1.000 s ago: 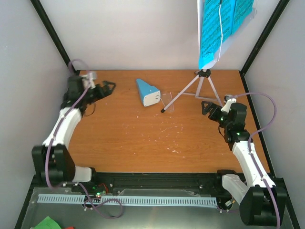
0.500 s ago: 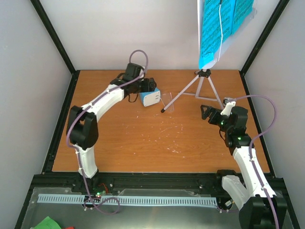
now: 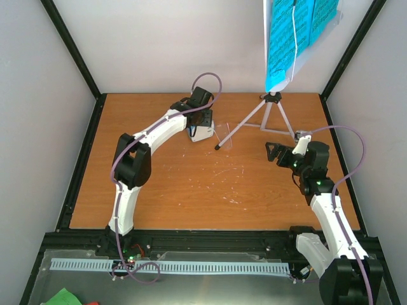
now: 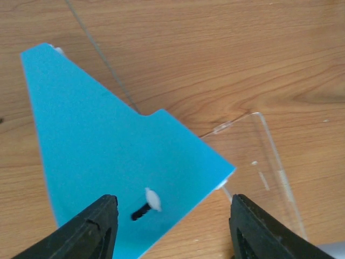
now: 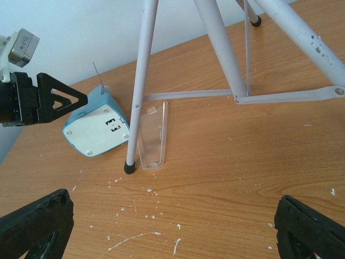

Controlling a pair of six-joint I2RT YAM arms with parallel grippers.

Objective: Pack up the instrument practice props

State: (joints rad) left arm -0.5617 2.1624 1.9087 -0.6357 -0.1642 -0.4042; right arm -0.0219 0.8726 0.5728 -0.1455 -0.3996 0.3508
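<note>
The light-blue metronome lies on its side at the table's back middle, white base toward the camera. In the left wrist view its blue side fills the left half. My left gripper is open just over it, fingers on either side of its wide end, not closed on it. The grey tripod stand stands at the back right and holds the bright-blue sheet-music pages on its desk. My right gripper is open and empty, in front of the tripod.
A clear plastic piece lies on the table between the metronome and the tripod's front foot; it also shows in the left wrist view. White crumbs dot the wooden table. Black frame posts stand at the back corners.
My left arm has swung from the table's far left across to the metronome and now hovers over it, open. My right gripper has barely moved.
</note>
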